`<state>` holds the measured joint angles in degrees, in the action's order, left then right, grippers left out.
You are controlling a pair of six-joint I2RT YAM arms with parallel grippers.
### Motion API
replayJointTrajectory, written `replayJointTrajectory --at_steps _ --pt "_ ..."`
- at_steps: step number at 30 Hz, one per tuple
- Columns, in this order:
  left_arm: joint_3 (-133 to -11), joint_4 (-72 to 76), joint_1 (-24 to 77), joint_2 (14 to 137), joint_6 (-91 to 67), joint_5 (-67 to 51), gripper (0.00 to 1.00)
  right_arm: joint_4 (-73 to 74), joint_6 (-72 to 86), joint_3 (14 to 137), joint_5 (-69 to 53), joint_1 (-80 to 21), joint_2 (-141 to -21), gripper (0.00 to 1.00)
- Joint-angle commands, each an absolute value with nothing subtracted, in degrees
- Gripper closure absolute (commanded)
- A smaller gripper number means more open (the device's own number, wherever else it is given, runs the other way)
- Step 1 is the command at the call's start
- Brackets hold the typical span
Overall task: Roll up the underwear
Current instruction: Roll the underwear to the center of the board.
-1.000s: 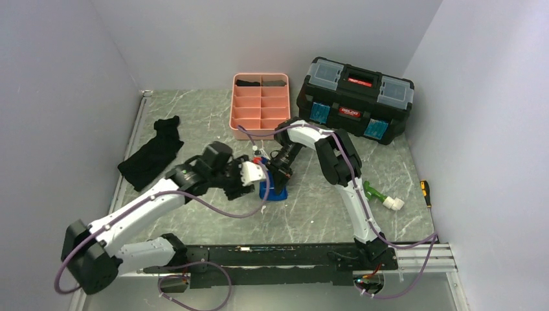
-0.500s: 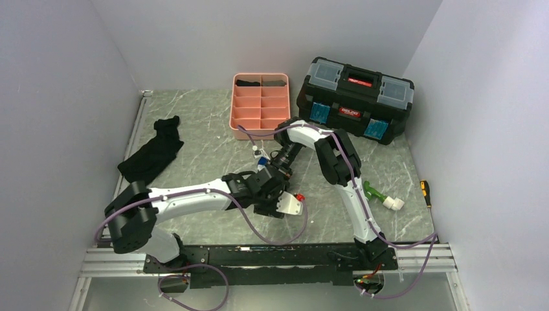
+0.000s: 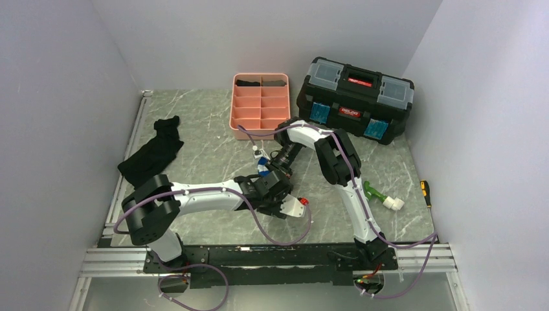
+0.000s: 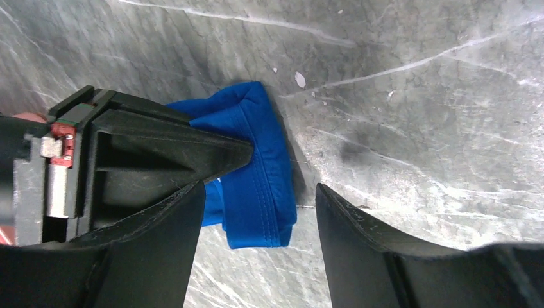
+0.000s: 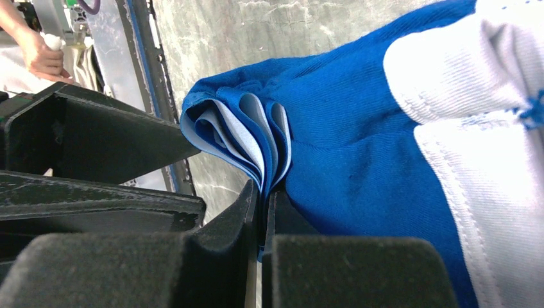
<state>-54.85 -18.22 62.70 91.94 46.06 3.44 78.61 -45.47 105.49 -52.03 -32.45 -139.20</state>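
Note:
The underwear (image 4: 256, 173) is a small bright-blue folded bundle lying on the grey marble table, with a white patch showing in the right wrist view (image 5: 475, 128). My right gripper (image 5: 264, 192) is shut on the stacked blue edges of the underwear, and it shows as a black wedge in the left wrist view (image 4: 160, 147). My left gripper (image 4: 258, 187) is open, its fingers either side of the bundle's free end and apart from it. In the top view both grippers meet at mid-table, the left (image 3: 275, 193) and the right (image 3: 277, 173), and they hide part of the underwear.
A pink tray (image 3: 260, 103) with dark rolls (image 3: 261, 82) in its back compartments stands behind the grippers. A black toolbox (image 3: 355, 98) is at the back right. A black cloth (image 3: 153, 154) lies at the left. A green and white object (image 3: 382, 197) lies at the right.
My left arm has swung from the left of the underwear round to its near side, and its wrist now sits lower and to the right. My right arm has not moved.

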Motion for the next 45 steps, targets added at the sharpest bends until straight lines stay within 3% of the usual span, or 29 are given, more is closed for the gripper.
replayJointTrajectory --at_steps 1,16,25,37,42,45 --pt "-54.26 -15.95 61.88 93.2 47.02 4.49 0.33 75.9 -47.91 105.31 -50.93 -33.11 -141.35 1.0" --pt "-52.11 -15.94 59.38 94.76 45.76 2.76 0.42 75.76 -47.81 105.28 -50.97 -33.13 -141.39 1.0" --pt "-49.89 -15.43 58.39 95.74 44.3 1.01 0.52 75.93 -47.66 105.37 -50.89 -32.9 -141.23 1.0" --pt "-50.75 -16.75 57.57 98.15 44.24 -0.74 0.85 76.01 -47.21 105.56 -51.06 -32.79 -140.84 1.0" --pt "-51.0 -17.86 57.48 99.23 44.74 -0.59 0.99 76.11 -47.23 105.6 -51.45 -32.7 -140.48 0.94" --pt "-51.02 -18.52 57.2 99.86 45.24 -0.7 1.0 76.15 -47.13 105.51 -51.63 -32.48 -140.19 0.9"
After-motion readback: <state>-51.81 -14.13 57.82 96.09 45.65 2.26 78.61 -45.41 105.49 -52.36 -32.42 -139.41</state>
